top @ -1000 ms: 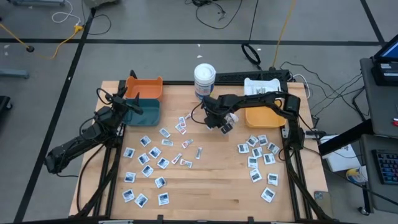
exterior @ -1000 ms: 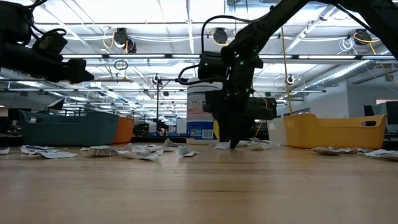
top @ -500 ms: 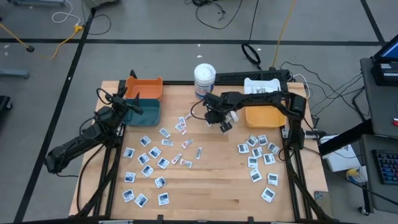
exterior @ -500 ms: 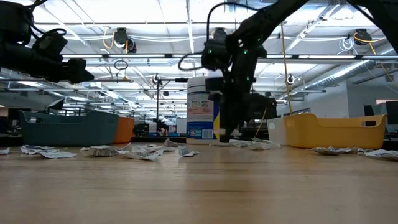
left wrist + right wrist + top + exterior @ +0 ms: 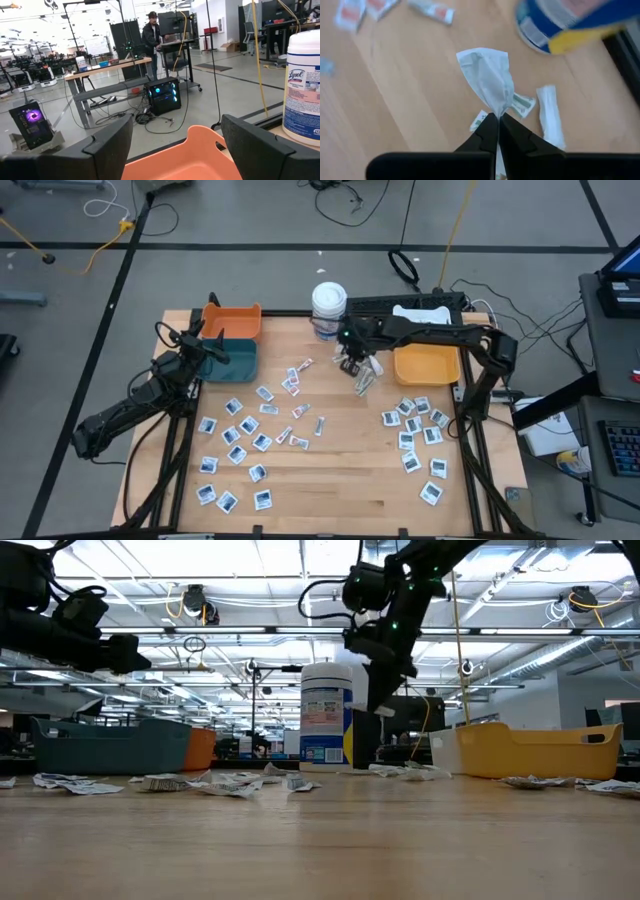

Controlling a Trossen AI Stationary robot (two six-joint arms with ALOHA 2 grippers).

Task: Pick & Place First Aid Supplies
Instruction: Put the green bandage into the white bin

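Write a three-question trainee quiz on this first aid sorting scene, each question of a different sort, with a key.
1. True or false: the right gripper has its fingers pinched on a white packet lifted off the table.
2. Multiple choice: the left gripper hangs, fingers open, over which bins? A) the yellow bin B) the orange bin and teal bin C) no bin
3. Fill in: the tall white tub stands ____ on the table.

Key: 1 true; 2 B; 3 upright
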